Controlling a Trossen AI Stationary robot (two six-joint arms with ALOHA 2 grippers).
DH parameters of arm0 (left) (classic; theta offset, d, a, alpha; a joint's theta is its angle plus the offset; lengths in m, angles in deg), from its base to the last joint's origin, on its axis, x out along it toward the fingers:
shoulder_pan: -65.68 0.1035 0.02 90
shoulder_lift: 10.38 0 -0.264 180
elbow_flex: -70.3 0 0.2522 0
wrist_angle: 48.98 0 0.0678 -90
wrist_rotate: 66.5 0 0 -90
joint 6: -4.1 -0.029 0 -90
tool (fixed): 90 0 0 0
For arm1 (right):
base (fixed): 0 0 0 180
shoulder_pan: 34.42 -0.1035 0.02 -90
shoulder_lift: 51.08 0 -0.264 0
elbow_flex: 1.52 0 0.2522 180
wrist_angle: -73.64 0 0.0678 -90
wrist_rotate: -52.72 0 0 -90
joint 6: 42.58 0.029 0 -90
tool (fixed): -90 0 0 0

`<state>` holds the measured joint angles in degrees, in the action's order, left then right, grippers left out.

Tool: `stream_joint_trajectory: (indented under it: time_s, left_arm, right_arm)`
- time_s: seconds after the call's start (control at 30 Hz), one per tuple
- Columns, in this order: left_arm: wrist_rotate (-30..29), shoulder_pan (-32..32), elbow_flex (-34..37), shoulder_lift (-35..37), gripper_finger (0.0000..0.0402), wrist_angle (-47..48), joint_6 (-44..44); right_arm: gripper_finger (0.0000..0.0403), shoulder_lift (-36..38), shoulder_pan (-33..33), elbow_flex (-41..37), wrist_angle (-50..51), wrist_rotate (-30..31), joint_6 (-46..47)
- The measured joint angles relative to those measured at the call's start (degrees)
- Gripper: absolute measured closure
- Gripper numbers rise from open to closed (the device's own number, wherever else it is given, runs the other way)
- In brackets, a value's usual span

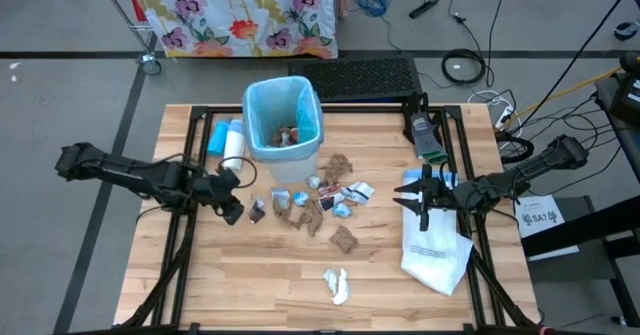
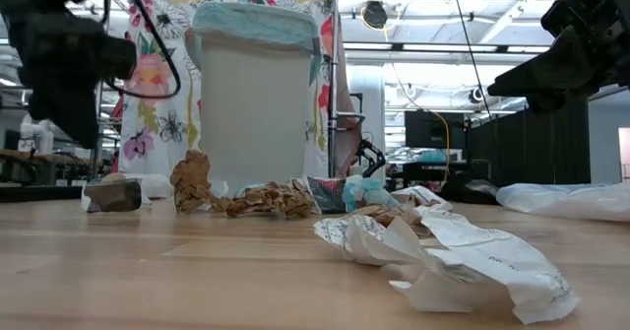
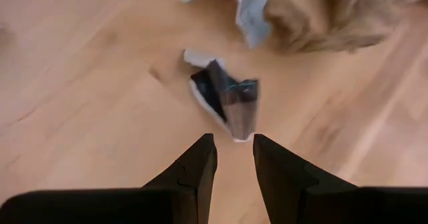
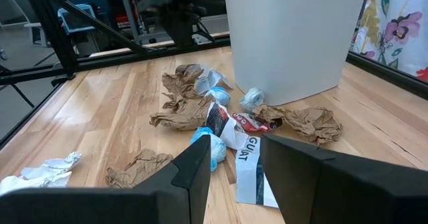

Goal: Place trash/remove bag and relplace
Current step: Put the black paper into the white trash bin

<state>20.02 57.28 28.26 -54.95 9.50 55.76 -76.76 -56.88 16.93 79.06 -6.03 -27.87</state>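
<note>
While its fingers stand slightly parted and empty, the left gripper [image 1: 232, 211] hovers over the table [image 1: 200, 285] just beside a dark scrap [image 3: 227, 100], the leftmost piece of the trash [image 1: 310, 203] scattered in front of the bin [image 1: 283, 123]. The bin, lined with the light-blue bag [image 1: 262, 100], already has a few scraps in it. A blue-and-white cylinder [image 1: 229, 140] lies to the bin's left. One white scrap [image 1: 337, 286] sits apart near the table's front edge. The right gripper [image 1: 424, 201], fingers also a little apart and holding nothing, hangs above the white bag [image 1: 436, 245] lying flat on the table's right side.
</note>
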Motion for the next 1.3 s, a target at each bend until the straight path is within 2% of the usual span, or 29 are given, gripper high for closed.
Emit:
stream_joint_trajectory:
  time_s: [0.4, 0.7, 0.77, 0.87, 0.97, 1.13, 1.3]
  left_arm:
    - [3.7, 0.0, 1.0, -14.4, 0.0297, -10.6, -9.1]
    - [3.0, 1.0, 1.0, -19.5, 0.0300, -14.6, -13.5]
    - [3.0, 1.2, 1.0, -20.5, 0.0317, -15.7, -13.4]
    - [4.5, 1.2, 1.0, -20.9, 0.0379, -18.2, -13.2]
    - [7.0, 1.1, 0.5, -20.5, 0.0395, -19.8, -13.2]
    - [10.9, -1.1, -4.8, -19.8, 0.0399, -19.6, -15.1]
    - [11.1, -4.3, -14.4, -19.7, 0.0400, -15.4, -18.5]
  right_arm:
    - [0.0280, 0.0, 0.0, 0.0, 0.0, 0.0, 0.0]
    - [0.0280, 0.0, 0.0, 0.0, 0.0, 0.0, 0.0]
    - [0.0280, 0.0, 0.0, 0.0, 0.0, 0.0, 0.0]
    - [0.0280, 0.0, 0.0, 0.0, 0.0, 0.0, 0.0]
    - [0.0280, 0.0, 0.0, 0.0, 0.0, 0.0, 0.0]
    - [0.0280, 0.0, 0.0, 0.0, 0.0, 0.0, 0.0]
    - [0.0280, 0.0, 0.0, 0.0, 0.0, 0.0, 0.0]
